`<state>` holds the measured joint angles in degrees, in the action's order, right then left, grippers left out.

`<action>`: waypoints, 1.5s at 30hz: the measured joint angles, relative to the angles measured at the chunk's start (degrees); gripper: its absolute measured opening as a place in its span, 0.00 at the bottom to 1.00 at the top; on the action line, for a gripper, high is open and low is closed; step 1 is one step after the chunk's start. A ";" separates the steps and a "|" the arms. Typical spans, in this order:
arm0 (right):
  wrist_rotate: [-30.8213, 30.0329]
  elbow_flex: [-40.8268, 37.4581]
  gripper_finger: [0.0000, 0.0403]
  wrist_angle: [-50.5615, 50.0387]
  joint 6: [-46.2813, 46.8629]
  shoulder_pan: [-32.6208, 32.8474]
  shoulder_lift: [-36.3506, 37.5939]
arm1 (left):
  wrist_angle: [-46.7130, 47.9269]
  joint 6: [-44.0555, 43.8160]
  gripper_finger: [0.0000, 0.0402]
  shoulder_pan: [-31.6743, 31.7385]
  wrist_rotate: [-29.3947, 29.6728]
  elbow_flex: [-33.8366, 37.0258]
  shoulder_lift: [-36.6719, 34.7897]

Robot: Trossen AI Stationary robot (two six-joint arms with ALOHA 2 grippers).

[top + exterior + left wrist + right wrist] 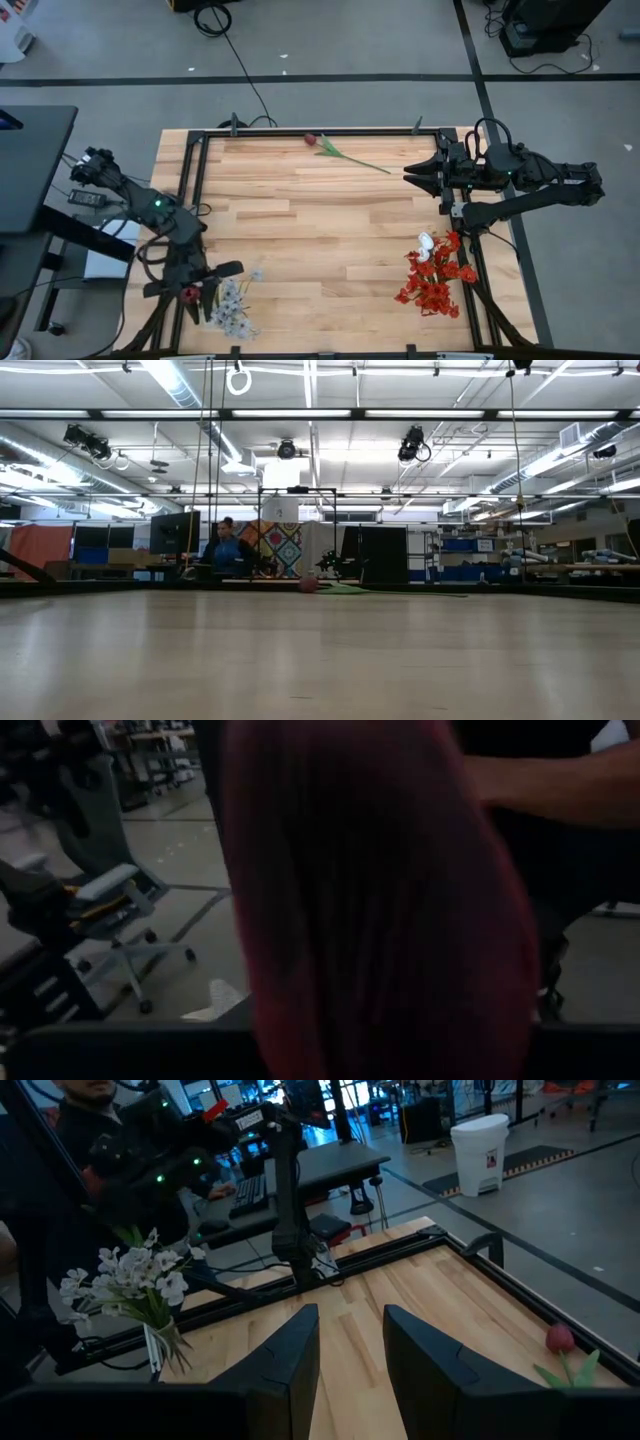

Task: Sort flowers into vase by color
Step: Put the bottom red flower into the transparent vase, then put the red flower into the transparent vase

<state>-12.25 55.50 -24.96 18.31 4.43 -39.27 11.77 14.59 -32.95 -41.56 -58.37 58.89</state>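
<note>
At the table's left front corner we note the left gripper point(196, 292) parted just below a smooth maroon tulip bud point(189, 294) beside frilly white sprays point(232, 310). Another maroon tulip point(311, 140) lies far-centre; clustered red blooms point(433, 275) right; right gripper point(420, 175) parted narrowly.
</note>
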 joint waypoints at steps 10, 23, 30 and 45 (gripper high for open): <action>-0.02 -0.01 0.30 0.00 0.00 0.00 0.02 | 0.42 3.83 0.32 -4.87 6.30 0.00 2.96; -0.01 0.01 0.30 0.01 0.00 0.00 0.02 | 9.27 2.50 0.71 -6.67 14.80 -2.70 2.05; 0.00 0.00 0.30 0.01 0.00 0.02 0.02 | 25.23 2.44 0.79 -6.22 20.02 -12.99 1.32; 0.00 0.01 0.30 -0.01 0.00 0.01 0.00 | 44.74 -4.99 0.71 14.81 33.03 -27.60 0.68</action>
<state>-12.25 55.51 -24.97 18.31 4.44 -39.26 56.51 9.61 -18.14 -8.54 -85.97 59.57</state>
